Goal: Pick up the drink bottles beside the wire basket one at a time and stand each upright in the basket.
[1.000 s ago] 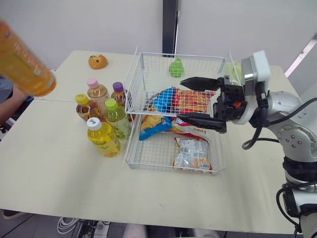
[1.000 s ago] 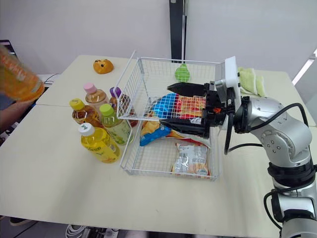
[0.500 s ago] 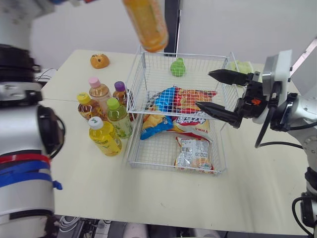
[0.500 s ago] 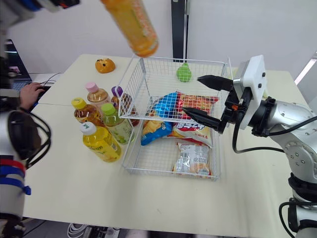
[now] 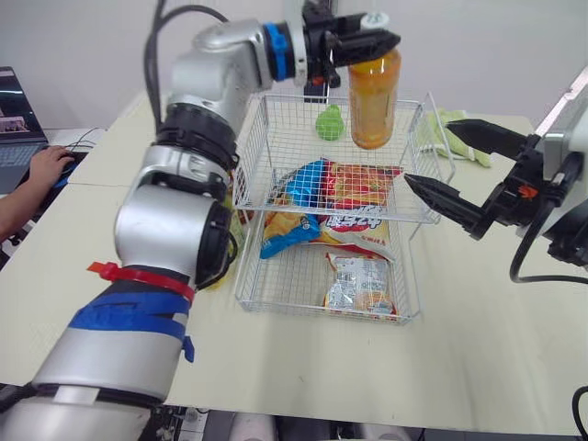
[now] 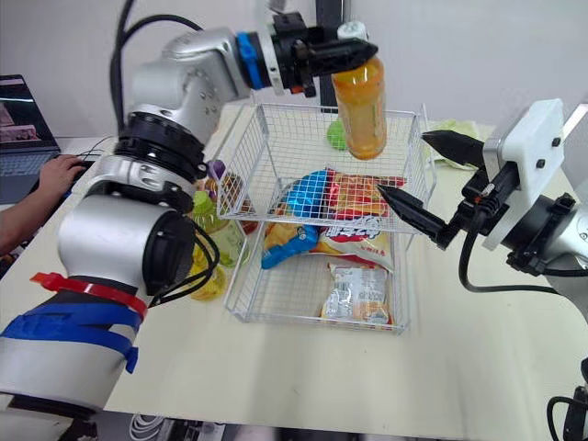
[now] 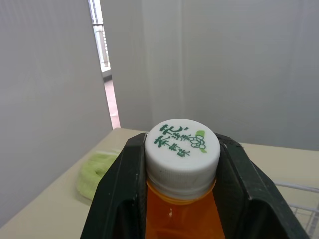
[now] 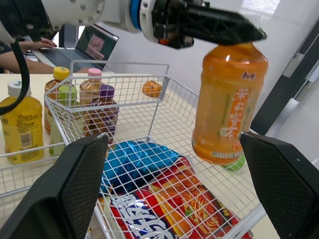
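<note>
Left claw (image 5: 369, 41) pinches the round white cap (image 7: 182, 149) of a smooth orange plastic bottle (image 5: 373, 101), hanging upright beneath it above the wire-grid basket (image 5: 241, 184). Right claw (image 5: 430, 152) spread, empty.

White cap (image 7: 182, 149) of the orange bottle (image 8: 229, 104) above the wire basket (image 5: 292, 129): green Chinese characters plus a small leaf mark, not legible. Bottle label has orange-red vertical characters under a small red logo, unreadable. Red snack bag (image 8: 164, 209) inside the basket has white lettering, also unreadable.
</note>
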